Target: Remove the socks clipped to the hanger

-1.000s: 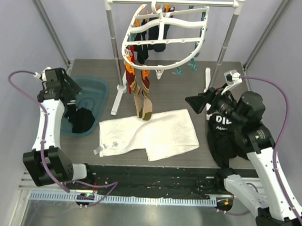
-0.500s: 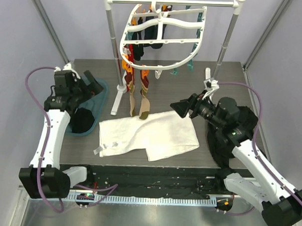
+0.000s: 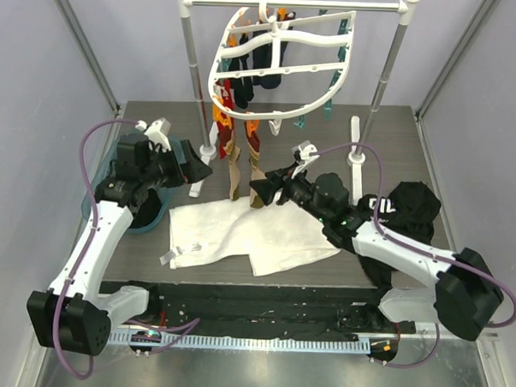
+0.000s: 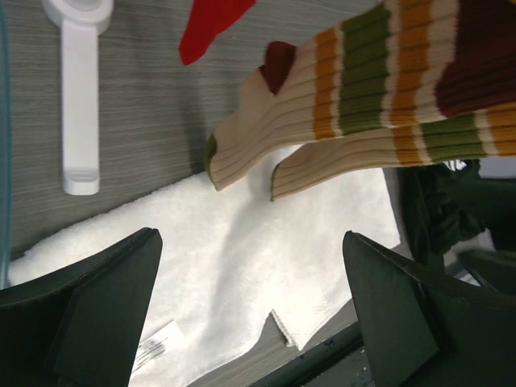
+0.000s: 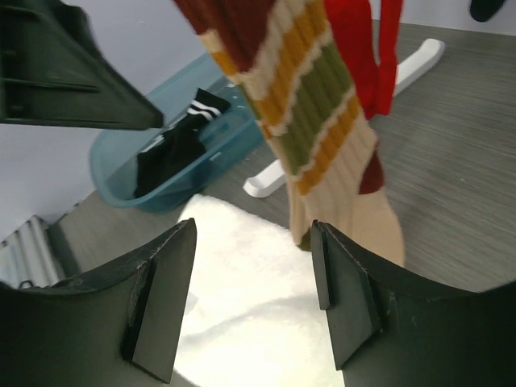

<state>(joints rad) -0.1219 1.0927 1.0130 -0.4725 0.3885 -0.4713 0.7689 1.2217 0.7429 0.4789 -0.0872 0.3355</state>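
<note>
L gripper [image 3: 197, 169] wide | R gripper [image 3: 260, 192] wide | both moved in to striped socks [image 3: 240, 163]

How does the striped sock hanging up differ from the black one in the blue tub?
Colour: the striped sock is tan with orange, green and dark red bands; the black sock has only white stripes at its cuff. Pose: the striped sock dangles toe-down from the hanger; the black sock lies crumpled in the tub. Both are socks with stripes.
</note>
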